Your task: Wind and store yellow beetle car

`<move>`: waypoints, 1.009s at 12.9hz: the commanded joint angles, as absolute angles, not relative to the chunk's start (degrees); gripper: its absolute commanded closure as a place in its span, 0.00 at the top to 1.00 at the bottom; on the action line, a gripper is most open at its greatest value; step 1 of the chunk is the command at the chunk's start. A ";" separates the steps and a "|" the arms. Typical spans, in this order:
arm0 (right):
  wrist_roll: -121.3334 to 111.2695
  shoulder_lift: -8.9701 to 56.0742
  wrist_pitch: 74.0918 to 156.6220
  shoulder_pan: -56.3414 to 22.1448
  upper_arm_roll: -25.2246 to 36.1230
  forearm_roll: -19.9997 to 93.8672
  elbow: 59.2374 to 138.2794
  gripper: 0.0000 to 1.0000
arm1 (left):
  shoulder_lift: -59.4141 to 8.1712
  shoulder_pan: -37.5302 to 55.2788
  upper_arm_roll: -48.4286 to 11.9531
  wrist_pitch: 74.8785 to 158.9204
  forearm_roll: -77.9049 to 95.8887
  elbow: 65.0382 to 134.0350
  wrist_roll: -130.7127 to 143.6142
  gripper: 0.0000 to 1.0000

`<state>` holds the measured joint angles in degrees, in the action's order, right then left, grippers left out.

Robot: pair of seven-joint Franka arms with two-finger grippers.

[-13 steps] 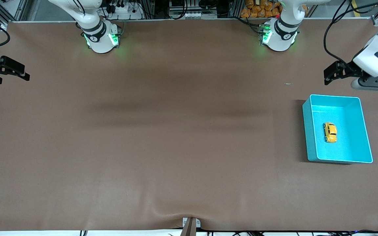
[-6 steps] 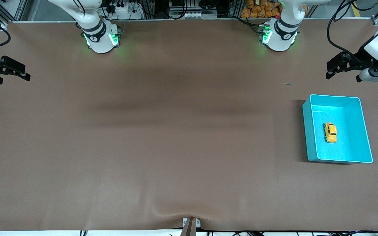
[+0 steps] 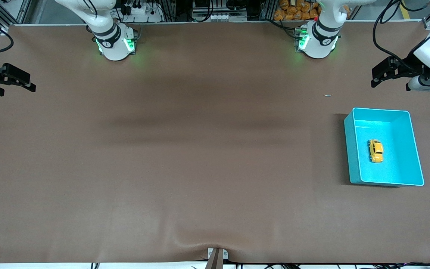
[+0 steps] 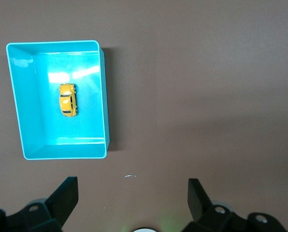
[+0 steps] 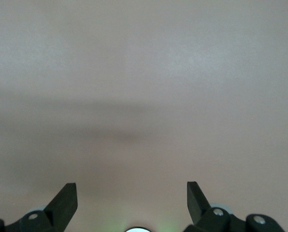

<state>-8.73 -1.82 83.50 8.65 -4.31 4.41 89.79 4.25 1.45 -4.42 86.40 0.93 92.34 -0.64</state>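
Note:
The yellow beetle car point(image 3: 375, 151) lies on the floor of the turquoise bin point(image 3: 381, 109) at the left arm's end of the table. In the left wrist view the car point(image 4: 68, 100) shows in the bin point(image 4: 52, 42), well apart from the fingers. My left gripper point(image 3: 374, 76) hangs open and empty over bare table between the bin and the robots' edge. My right gripper point(image 3: 17, 90) waits open and empty over the table's edge at the right arm's end. The left gripper point(image 4: 132, 186) and right gripper point(image 5: 131, 191) hold nothing.
A tiny pale scrap point(image 3: 328, 95) lies on the brown mat between the bin and the left arm's base point(image 3: 317, 41). The right arm's base point(image 3: 115, 43) stands along the same edge. A small bracket point(image 3: 217, 256) sits at the table's front edge.
The left arm has drawn up and away from the bin toward the table's corner. The car, the bin and the right arm have stayed put.

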 commanded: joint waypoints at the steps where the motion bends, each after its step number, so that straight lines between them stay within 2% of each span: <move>1: -9.67 -2.19 83.32 9.23 -4.31 3.96 89.30 1.00 | 3.95 1.93 -4.66 83.68 -0.53 90.62 -0.09 1.00; 7: -9.58 -3.96 83.50 8.62 -4.74 -0.26 89.47 1.00 | 4.04 1.76 -5.80 82.97 -0.44 90.00 0.18 1.00; 13: -8.88 -3.43 83.32 8.70 -4.57 0.44 89.39 1.00 | 3.96 1.58 -5.80 82.97 -0.44 90.00 0.18 1.00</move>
